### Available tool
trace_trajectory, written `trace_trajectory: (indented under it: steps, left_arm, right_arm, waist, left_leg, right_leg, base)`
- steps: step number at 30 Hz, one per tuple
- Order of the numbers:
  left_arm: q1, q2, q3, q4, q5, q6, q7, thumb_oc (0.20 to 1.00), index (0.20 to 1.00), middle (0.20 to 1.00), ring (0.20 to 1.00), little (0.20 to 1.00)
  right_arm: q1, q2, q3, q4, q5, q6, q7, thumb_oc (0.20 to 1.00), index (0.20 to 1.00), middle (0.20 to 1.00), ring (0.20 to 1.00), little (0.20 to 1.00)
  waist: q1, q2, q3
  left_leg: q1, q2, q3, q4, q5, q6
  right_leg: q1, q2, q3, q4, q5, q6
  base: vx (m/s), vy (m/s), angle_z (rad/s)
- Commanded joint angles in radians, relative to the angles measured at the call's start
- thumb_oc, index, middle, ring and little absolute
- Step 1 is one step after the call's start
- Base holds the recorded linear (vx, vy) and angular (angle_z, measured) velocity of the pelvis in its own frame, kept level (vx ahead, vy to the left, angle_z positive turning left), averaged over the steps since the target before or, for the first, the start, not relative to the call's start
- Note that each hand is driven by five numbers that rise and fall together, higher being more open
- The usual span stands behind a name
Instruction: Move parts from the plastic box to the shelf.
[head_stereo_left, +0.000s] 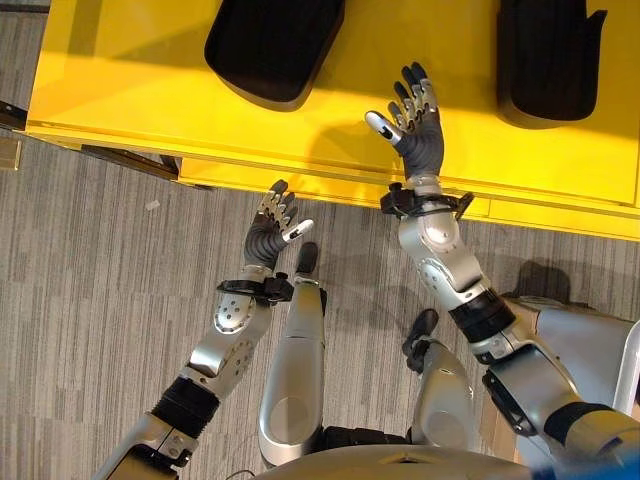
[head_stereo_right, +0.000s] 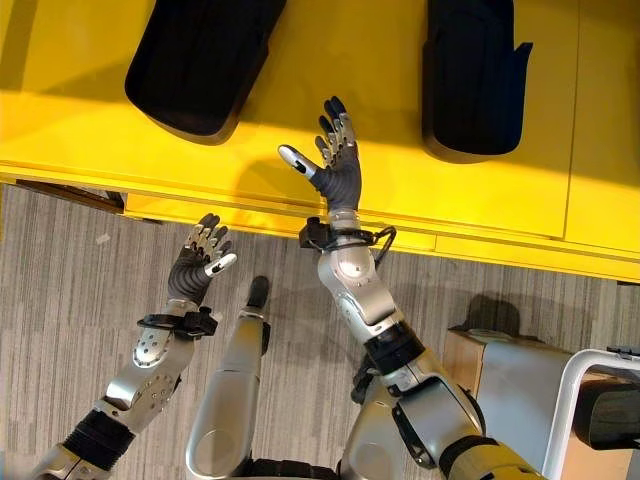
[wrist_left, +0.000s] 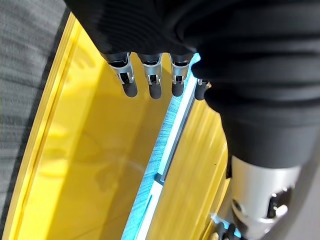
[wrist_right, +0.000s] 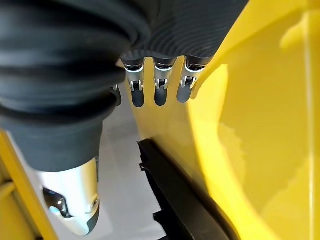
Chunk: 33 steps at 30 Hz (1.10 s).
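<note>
Two black moulded parts lie on the yellow shelf (head_stereo_left: 130, 90): a wide one (head_stereo_left: 275, 45) at the back left and a narrower one (head_stereo_left: 548, 60) at the back right. My right hand (head_stereo_left: 420, 135) hovers over the shelf between them, fingers (wrist_right: 157, 85) straight and spread, holding nothing. A black part (wrist_right: 180, 200) shows past it in the right wrist view. My left hand (head_stereo_left: 268, 232) is open and empty over the floor, just short of the shelf's front edge (head_stereo_left: 300, 180). Its fingers (wrist_left: 150, 80) point at the yellow surface (wrist_left: 85, 150).
Grey plank floor (head_stereo_left: 100, 300) runs in front of the shelf. A tan box (head_stereo_right: 470, 360) and a white tube frame (head_stereo_right: 590, 380) stand at the lower right, close to my right arm.
</note>
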Motion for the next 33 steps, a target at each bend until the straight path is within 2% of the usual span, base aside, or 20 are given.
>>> trace_trajectory:
  steps: [1,6,14,15,19,20,26,33]
  left_arm:
    - [0.034,0.029,0.086,-0.136,0.103,-0.059,0.04,1.0,1.0,1.0,1.0,1.0]
    - [0.066,0.04,0.188,-0.14,0.176,-0.072,0.081,1.0,1.0,1.0,1.0,1.0]
    - [0.104,0.053,0.302,-0.123,0.272,-0.066,0.111,1.0,1.0,1.0,1.0,1.0]
    - [0.113,0.056,0.329,-0.12,0.296,-0.062,0.11,1.0,1.0,1.0,1.0,1.0]
    - [0.111,0.058,0.347,-0.119,0.313,-0.063,0.112,1.0,1.0,1.0,1.0,1.0]
    - [0.098,0.06,0.381,-0.105,0.339,-0.07,0.112,1.0,1.0,1.0,1.0,1.0]
    - [0.064,0.046,0.398,-0.086,0.329,-0.072,0.11,1.0,1.0,1.0,1.0,1.0]
    - [-0.072,0.005,0.398,0.061,0.281,-0.08,0.148,1.0,1.0,1.0,1.0,1.0]
  right_arm:
    - [0.004,-0.03,-0.044,-0.133,-0.024,-0.067,0.046,1.0,1.0,1.0,1.0,1.0]
    - [0.072,-0.046,-0.025,-0.211,0.046,-0.084,0.106,1.0,1.0,1.0,1.0,1.0]
    - [0.147,-0.095,0.002,-0.293,0.115,-0.071,0.199,1.0,1.0,1.0,1.0,1.0]
    - [0.175,-0.112,0.004,-0.309,0.16,-0.065,0.24,1.0,1.0,1.0,1.0,1.0]
    - [0.196,-0.132,-0.002,-0.33,0.157,-0.056,0.254,1.0,1.0,1.0,1.0,1.0]
    - [0.251,-0.171,-0.018,-0.362,0.188,-0.048,0.306,1.0,1.0,1.0,1.0,1.0]
    - [0.316,-0.203,-0.029,-0.393,0.213,-0.033,0.349,1.0,1.0,1.0,1.0,1.0]
    - [0.359,-0.232,-0.004,-0.416,0.269,-0.003,0.405,1.0,1.0,1.0,1.0,1.0]
  waist:
    - [0.008,0.005,0.009]
    - [0.003,0.002,0.009]
    - [-0.001,0.0,0.009]
    - [-0.002,0.0,0.008]
    - [-0.006,-0.001,-0.004]
    - [-0.019,-0.004,-0.031]
    - [-0.037,-0.003,-0.054]
    - [-0.071,-0.014,-0.082]
  left_leg:
    - [0.071,0.045,0.077,-0.023,-0.04,0.031]
    - [0.122,0.047,0.081,-0.048,-0.03,0.025]
    - [0.221,0.048,0.084,-0.1,-0.01,0.016]
    - [0.252,0.049,0.085,-0.119,-0.003,0.014]
    - [0.27,0.05,0.083,-0.136,0.005,0.01]
    - [0.298,0.056,0.084,-0.167,0.018,0.004]
    - [0.315,0.057,0.086,-0.189,0.033,-0.003]
    - [0.337,0.076,0.098,-0.194,0.036,-0.012]
  right_leg:
    - [-0.013,-0.003,0.035,0.015,0.057,-0.03]
    - [0.027,-0.006,0.041,0.008,0.057,-0.029]
    - [0.113,-0.006,0.037,-0.021,0.061,-0.03]
    - [0.138,-0.004,0.033,-0.032,0.061,-0.029]
    - [0.153,-0.003,0.031,-0.043,0.063,-0.029]
    - [0.172,0.002,0.026,-0.059,0.062,-0.029]
    - [0.181,0.005,0.027,-0.068,0.065,-0.03]
    - [0.177,0.014,0.049,-0.066,0.061,-0.028]
  base:
    - [0.0,-0.01,-0.1]
    - [-0.01,-0.02,-0.05]
    - [0.0,-0.003,-0.01]
    - [0.0,0.0,0.0]
    - [0.01,-0.002,0.04]
    - [0.03,-0.003,0.07]
    - [0.0,0.0,0.03]
    - [0.0,0.003,-0.04]
